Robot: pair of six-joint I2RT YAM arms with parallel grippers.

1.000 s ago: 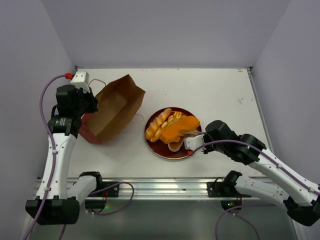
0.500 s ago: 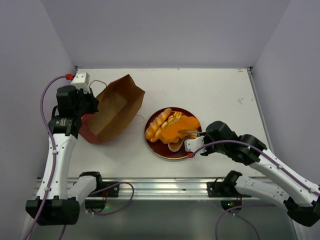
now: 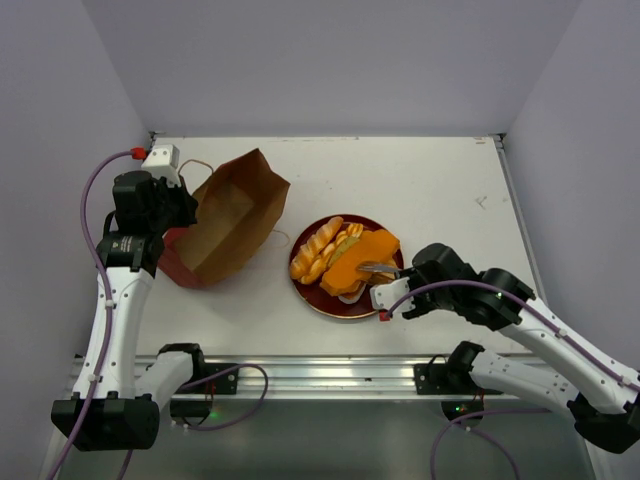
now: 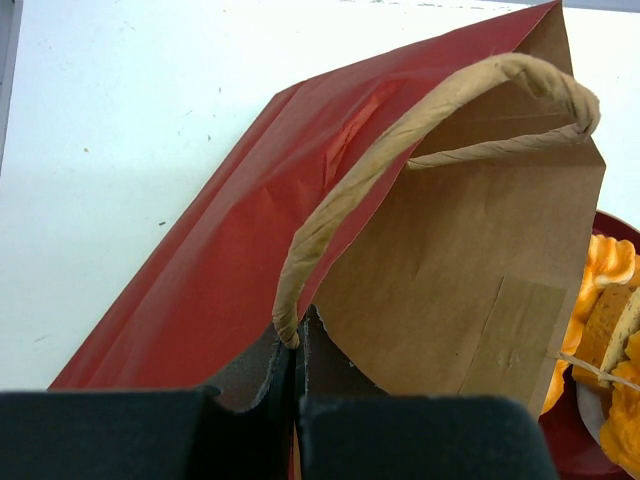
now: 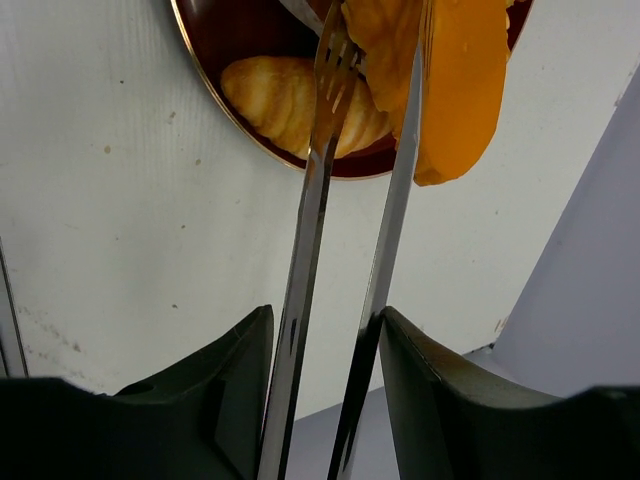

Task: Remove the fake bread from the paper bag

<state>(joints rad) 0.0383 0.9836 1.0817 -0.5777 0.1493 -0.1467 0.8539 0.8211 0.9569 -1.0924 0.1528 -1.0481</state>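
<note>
The paper bag lies tipped over on the left part of the desk, dark red outside, its brown inside turned up and toward the middle. The left end effector is clenched on the bag's rim; in the left wrist view its fingers press together on the paper edge just at the foot of a tan cord handle.

The fake bread is out of the bag, piled on a round dark-red plate that stands just right of the bag, not touching it. A long ridged loaf lies on the plate's left side and a flat orange slab rests across the top of the pile.

The right end effector is opening on a pair of metal tongs, its fingers on either side of the two arms. The tong tips reach over the plate to the slab, beside a tan piece. Whether the tips pinch the slab cannot be told.
</note>
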